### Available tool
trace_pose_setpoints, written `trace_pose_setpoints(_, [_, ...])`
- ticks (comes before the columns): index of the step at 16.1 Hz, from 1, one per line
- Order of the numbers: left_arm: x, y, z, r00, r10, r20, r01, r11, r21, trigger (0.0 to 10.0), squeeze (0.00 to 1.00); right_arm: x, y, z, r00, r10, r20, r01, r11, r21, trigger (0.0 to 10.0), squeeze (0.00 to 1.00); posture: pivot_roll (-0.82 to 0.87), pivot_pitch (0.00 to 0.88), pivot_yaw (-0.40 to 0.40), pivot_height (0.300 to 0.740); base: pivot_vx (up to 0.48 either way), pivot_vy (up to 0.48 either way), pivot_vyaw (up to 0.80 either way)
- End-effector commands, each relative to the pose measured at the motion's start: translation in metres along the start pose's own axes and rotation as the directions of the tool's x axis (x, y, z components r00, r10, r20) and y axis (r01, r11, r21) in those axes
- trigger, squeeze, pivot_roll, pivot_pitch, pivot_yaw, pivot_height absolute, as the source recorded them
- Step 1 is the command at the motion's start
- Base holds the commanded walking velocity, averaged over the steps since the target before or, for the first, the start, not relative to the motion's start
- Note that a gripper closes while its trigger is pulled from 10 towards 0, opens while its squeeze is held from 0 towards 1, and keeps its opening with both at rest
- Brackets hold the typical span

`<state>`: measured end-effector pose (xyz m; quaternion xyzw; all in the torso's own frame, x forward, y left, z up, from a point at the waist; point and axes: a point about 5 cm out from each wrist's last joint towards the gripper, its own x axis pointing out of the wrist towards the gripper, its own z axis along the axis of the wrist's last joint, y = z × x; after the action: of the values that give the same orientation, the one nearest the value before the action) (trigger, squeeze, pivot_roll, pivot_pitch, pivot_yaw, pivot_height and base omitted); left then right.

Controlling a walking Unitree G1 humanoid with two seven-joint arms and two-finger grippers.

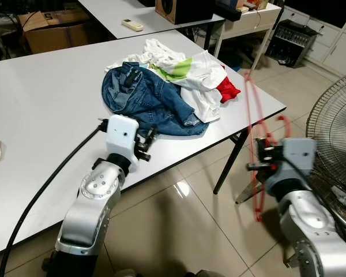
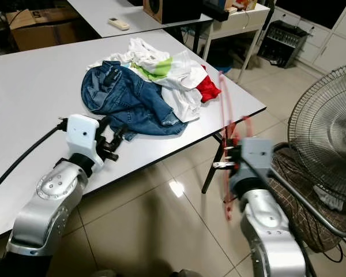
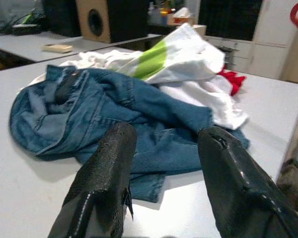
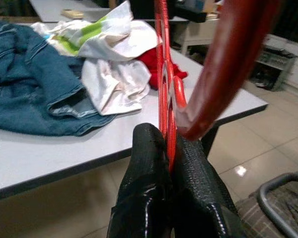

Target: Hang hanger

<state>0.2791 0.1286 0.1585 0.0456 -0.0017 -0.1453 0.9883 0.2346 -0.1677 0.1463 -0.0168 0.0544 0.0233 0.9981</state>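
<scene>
Robot at a clothes-strewn table, red hanger in its right gripper

The left gripper [image 3: 161, 163], fingers spread and empty, hovers beside the blue jeans [image 1: 144, 98] on the white table [image 1: 40, 104]; right gripper [image 4: 171, 153] pinches the somewhat blurred red hanger [image 1: 255, 138] past the table's corner.

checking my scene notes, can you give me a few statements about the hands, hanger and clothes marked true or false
1. The right hand is shut on the red hanger. True.
2. The left hand holds the jeans. False: it is open, short of them.
3. The jeans lie on the white table. True.
4. The hanger carries a shirt. False: it is bare.
5. A fan stands on the robot's left. False: on its right.
</scene>
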Motion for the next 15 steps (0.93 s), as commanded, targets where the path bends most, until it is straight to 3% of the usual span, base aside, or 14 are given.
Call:
trace_pose_setpoints(1, [0.002, 0.001, 0.000, 1.000, 0.011, -0.006, -0.011, 1.000, -0.006, 10.0, 0.00, 0.000, 0.000, 0.000, 1.000, 0.013, -0.008, -0.013, 1.000, -0.012, 10.0, 0.00, -0.02, 0.052, -0.062, 0.740, 0.262, 0.000, 0.00])
trace_pose_setpoints(4, [0.003, 0.000, 0.001, 1.000, 0.004, 0.001, -0.004, 0.999, -0.033, 10.0, 0.00, 0.003, 0.003, 0.001, 0.999, 0.034, -0.016, -0.034, 0.999, 0.014, 10.0, 0.00, -0.01, 0.051, -0.070, 0.740, 0.278, 0.000, -0.20])
trace_pose_setpoints(5, [0.003, 0.000, 0.001, 1.000, -0.001, 0.003, 0.001, 0.999, -0.046, 10.0, 0.24, 0.004, 0.003, 0.001, 0.999, 0.035, -0.015, -0.035, 0.999, 0.010, 10.0, 0.00, -0.01, 0.051, -0.070, 0.740, 0.368, 0.000, -0.80])
trace_pose_setpoints(6, [0.003, 0.000, 0.002, 1.000, 0.000, 0.007, 0.000, 0.999, -0.055, 10.0, 0.58, 0.004, 0.002, 0.002, 0.999, 0.036, -0.009, -0.036, 0.999, -0.002, 10.0, 0.00, -0.01, 0.052, -0.070, 0.740, 0.398, 0.000, -0.80])
trace_pose_setpoints(7, [0.003, 0.000, 0.002, 1.000, 0.004, 0.010, -0.003, 0.999, -0.050, 10.0, 0.62, 0.005, 0.000, 0.003, 0.999, 0.032, -0.003, -0.032, 0.999, -0.023, 10.0, 0.00, -0.02, 0.051, -0.070, 0.740, 0.398, 0.000, 0.00])
trace_pose_setpoints(13, [0.007, 0.004, 0.005, 0.999, 0.036, 0.024, -0.035, 0.999, -0.022, 10.0, 0.56, 0.007, 0.000, 0.007, 0.999, 0.046, 0.009, -0.045, 0.998, -0.053, 10.0, 0.00, -0.02, 0.043, -0.068, 0.740, 0.388, 0.000, 0.00])
trace_pose_setpoints(15, [0.009, 0.011, 0.005, 0.995, 0.100, 0.024, -0.100, 0.995, 0.001, 10.0, 0.38, 0.007, 0.005, 0.007, 0.996, 0.089, 0.010, -0.088, 0.992, -0.086, 10.0, 0.00, -0.02, 0.040, -0.068, 0.740, 0.308, 0.000, 0.00])
